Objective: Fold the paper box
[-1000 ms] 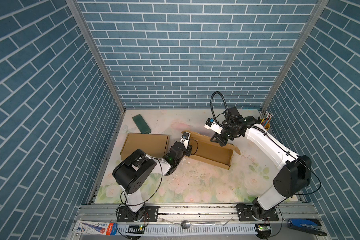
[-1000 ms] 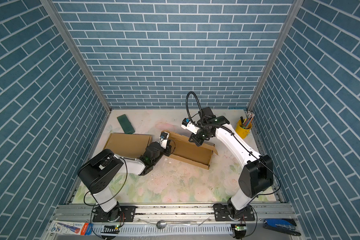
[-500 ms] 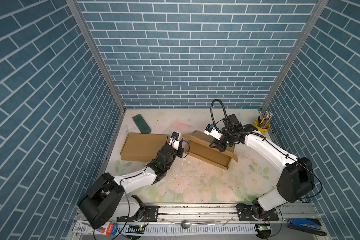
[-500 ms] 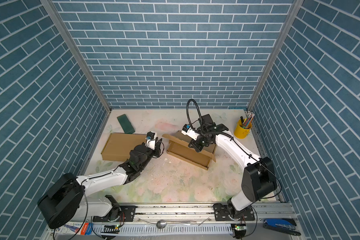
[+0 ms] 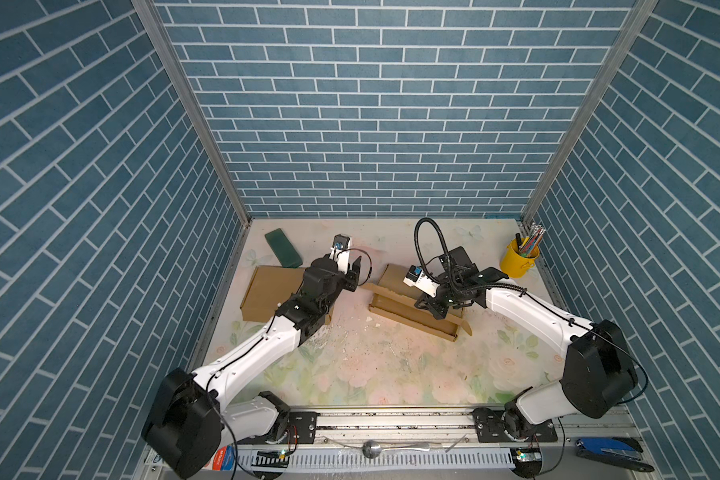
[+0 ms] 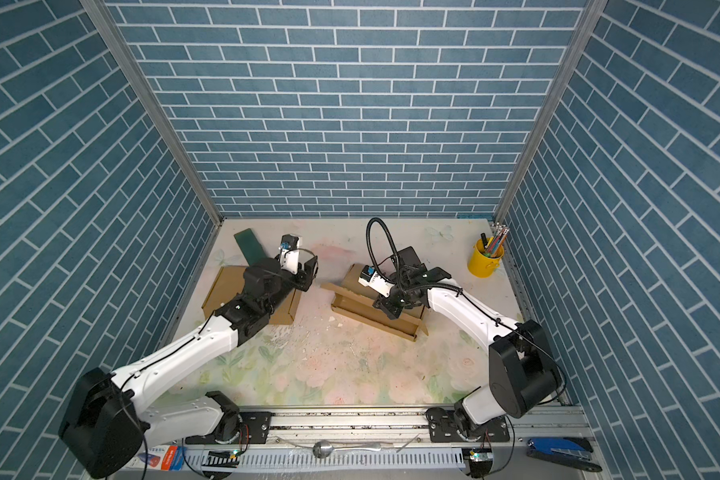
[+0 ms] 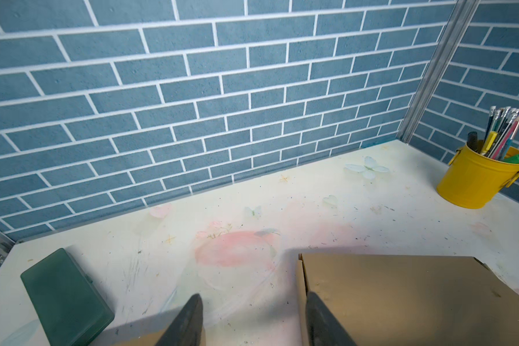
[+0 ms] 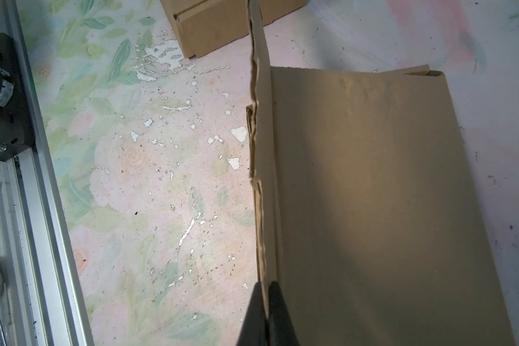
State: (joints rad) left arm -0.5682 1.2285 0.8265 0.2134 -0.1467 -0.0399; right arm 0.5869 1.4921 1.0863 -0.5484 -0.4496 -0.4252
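Paper box [image 5: 395,311] sits just toward 3 o'clock of the table's middle in both top views. It is half formed, with its base flat on the floral mat [image 5: 391,374] and one long flap [image 8: 262,149] stood up on edge. Your right gripper [image 8: 266,292] is pinched tight on one end of that flap, jaws closed to the thickness of the cardboard. I judge this swings the lid forward and down over the box to close it.

Your left gripper [image 7: 252,305] hangs at the box's 9 o'clock, jaws partly apart with nothing between them. Its wrist view shows the box's corner just beside one finger, but the gripper is moving up and away from the box.

A second, flat carton [image 5: 267,291] lies further out at 9 o'clock. A green case [image 5: 283,248] is at 10 and the yellow pencil cup [image 5: 516,262] at 2, both well apart from the fold.
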